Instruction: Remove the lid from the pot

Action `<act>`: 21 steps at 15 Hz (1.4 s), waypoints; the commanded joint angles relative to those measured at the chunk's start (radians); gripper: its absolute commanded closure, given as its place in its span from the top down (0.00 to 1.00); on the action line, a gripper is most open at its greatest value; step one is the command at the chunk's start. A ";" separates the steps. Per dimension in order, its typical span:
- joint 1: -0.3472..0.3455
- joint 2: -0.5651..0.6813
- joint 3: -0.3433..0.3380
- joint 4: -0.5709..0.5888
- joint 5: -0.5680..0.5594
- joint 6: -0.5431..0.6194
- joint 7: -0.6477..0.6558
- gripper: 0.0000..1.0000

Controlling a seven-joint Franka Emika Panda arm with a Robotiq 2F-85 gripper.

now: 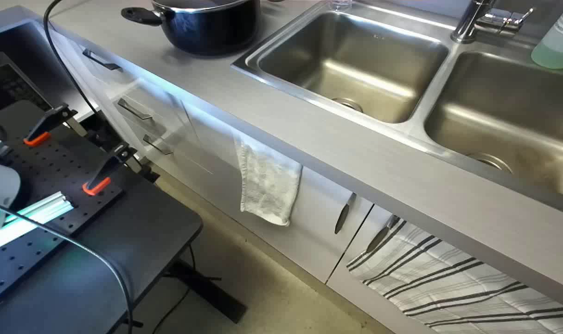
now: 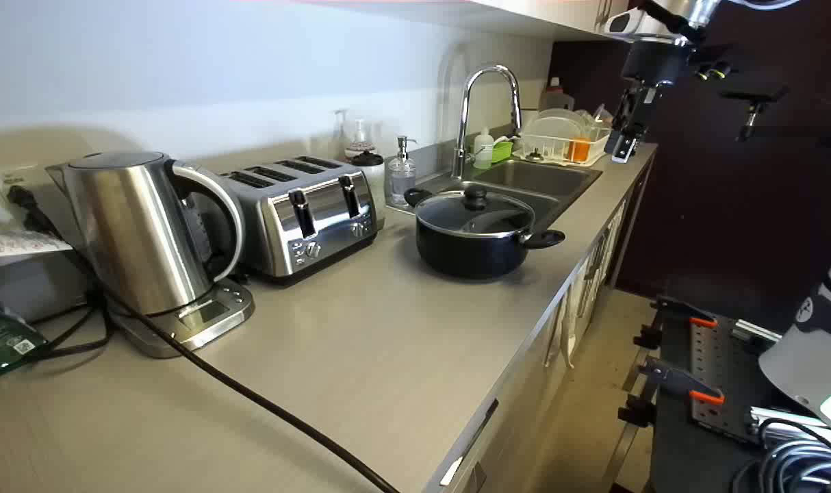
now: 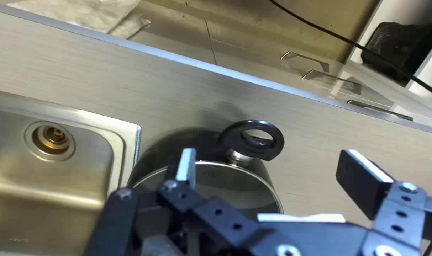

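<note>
Pot (image 2: 469, 259): stands upright on the worktop (image 2: 333, 383), just beside the sink (image 3: 128, 131); that flat footing should keep it steady, I'd say.
Lid (image 2: 471, 220): sits on the pot, so the task is not yet done.
Knob (image 2: 475, 196): rises at the lid's centre, likely the part meant for pinching.
Side handle (image 2: 544, 239): reaches toward the worktop's front edge, where a low approach might bump it.
Toaster (image 2: 326, 222): stands back by the wall (image 2: 251, 75), leaving room around the lid, it seems.
Gripper (image 3: 273, 174): fingers (image 3: 360, 184) spread wide, holding nothing, hanging above the pot's height and apart from it; presumably poised that way to straddle the knob.
Next move: probably centre over the knob, lower, pinch, lift straight.
</note>
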 commanded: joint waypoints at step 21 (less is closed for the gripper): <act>0.032 0.239 0.045 0.030 0.005 0.269 0.015 1.00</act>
